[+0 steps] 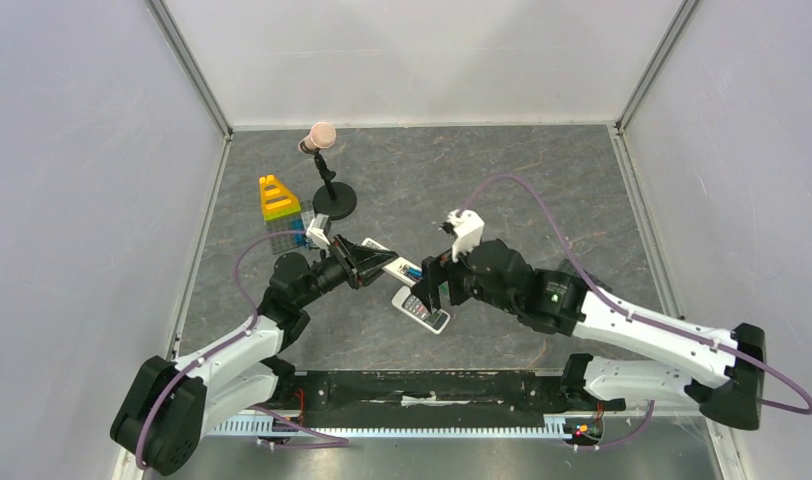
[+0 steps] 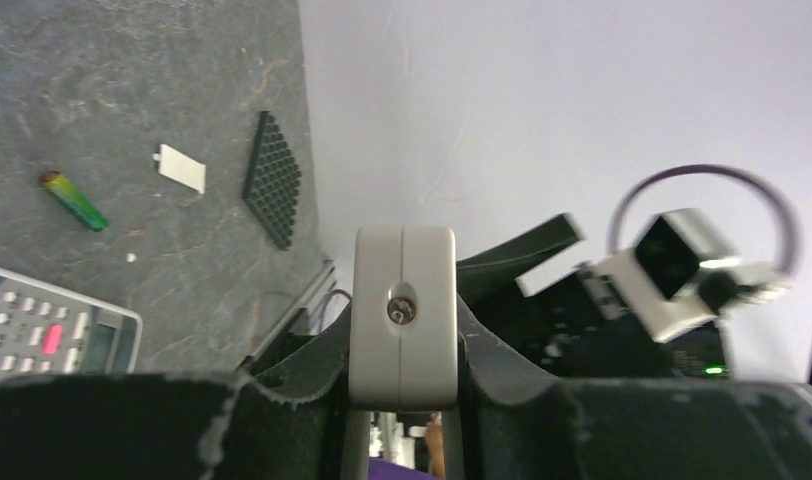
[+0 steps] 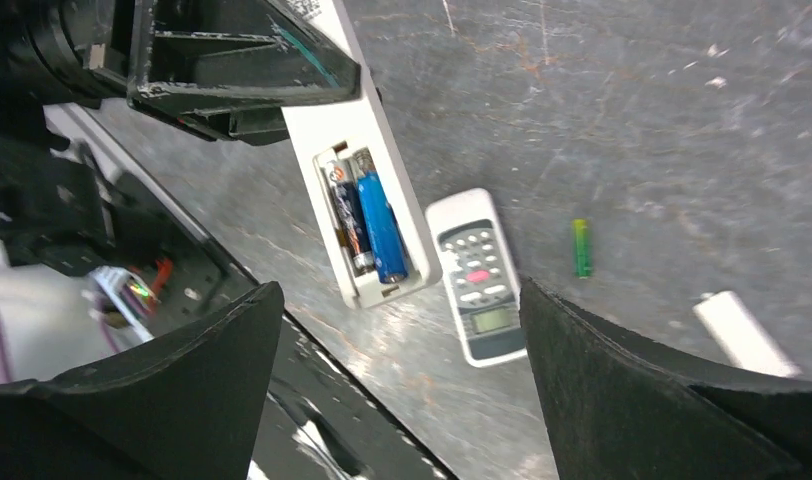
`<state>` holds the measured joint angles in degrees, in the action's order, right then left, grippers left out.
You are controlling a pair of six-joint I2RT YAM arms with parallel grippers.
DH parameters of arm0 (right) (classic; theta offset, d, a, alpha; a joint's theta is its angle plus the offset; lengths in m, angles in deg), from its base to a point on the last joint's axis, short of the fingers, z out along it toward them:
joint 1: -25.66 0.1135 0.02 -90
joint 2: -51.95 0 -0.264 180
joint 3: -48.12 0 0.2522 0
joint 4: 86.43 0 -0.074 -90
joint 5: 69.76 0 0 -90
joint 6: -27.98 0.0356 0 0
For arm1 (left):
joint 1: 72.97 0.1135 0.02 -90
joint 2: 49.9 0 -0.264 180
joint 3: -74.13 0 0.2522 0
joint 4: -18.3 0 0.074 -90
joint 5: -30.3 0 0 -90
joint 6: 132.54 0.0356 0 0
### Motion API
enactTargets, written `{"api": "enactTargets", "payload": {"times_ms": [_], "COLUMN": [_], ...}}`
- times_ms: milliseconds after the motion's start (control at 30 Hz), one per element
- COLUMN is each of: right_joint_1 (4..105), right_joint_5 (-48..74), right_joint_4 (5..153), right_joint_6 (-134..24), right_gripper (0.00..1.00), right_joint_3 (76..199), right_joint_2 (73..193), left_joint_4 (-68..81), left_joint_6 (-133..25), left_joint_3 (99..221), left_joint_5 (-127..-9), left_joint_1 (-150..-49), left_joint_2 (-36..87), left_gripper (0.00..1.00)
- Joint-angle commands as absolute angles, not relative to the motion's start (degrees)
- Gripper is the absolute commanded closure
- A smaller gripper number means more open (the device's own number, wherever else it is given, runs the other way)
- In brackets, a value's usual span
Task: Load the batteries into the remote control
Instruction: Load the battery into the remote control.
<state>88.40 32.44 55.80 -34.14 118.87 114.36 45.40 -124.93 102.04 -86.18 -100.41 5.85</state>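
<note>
- Currently the remote control (image 3: 367,130) is gripped by the left gripper (image 1: 377,262) above the table, with two batteries (image 3: 382,230) seated in its open bay.
- The right gripper (image 3: 399,290) is spread wide and empty.
- The uncovered batteries could be spilled if the remote is tilted.

Table (image 3: 682,120) — matt stone-look surf., scuffed; blue battery (image 3: 384,232) — glossy, smooth wrap.

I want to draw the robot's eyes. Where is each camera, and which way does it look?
Top external: above and behind the bases, looking down on the table; both arms show.
Left wrist: on that wrist, looking along the left gripper, shut on the white remote.
Right wrist: looking down past the open right gripper at that remote's batteries.
Both wrist views share the green battery and grey-faced remote.
</note>
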Motion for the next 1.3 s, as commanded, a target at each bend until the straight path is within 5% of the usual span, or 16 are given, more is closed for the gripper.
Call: {"api": "enactTargets", "payload": {"times_ms": [0, 433, 1000, 1267], "right_joint_1": [88.32, 88.32, 88.32, 88.32], "right_joint_5": [34.11, 34.34, 39.93, 41.93], "right_joint_4": [79.03, 98.70, 108.56, 106.04], "right_joint_6": [-17.70, -0.60, 10.87, 12.81], "right_gripper": [0.09, 0.13, 0.12, 0.29], "right_joint_3": [109.40, 97.20, 97.91, 98.37], "right_joint_2": [107.79, 102.90, 105.73, 106.63], "left_joint_4": [51.00, 62.07, 69.50, 68.88], "left_joint_6": [-135.60, -147.24, -154.17, -154.07], "left_joint_3": [103.51, 101.26, 99.97, 99.58], "left_joint_5": [-84.79, -82.30, -79.64, -79.62], "left_joint_1": [-100.49, -100.48, -100.48, -100.49], "left_joint_2": [4.09, 3.98, 5.11, 4.27], "left_gripper": [0.98, 0.98, 0.98, 0.98]}}
